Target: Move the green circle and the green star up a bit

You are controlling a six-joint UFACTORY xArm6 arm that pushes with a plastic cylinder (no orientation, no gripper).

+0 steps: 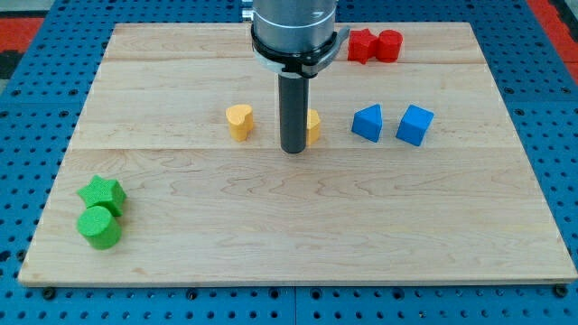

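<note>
The green star-shaped block (100, 192) lay at the wooden tabletop's (298, 235) lower left, touching the green round block (99, 227) just below it, well apart from my tip (293, 150).

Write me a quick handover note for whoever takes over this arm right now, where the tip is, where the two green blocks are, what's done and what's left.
Tip: my tip rests on the board near the middle, just to the view's left of a yellow block that the rod partly hides, far from both greens.
Job's blocks: the green star and the green circle sit together at the view's bottom left, star just above circle, apparently touching.
Done: judging by where the greens lie, nothing yet.
Left: bring the tip round below the green circle and push both greens towards the view's top a little.
</note>
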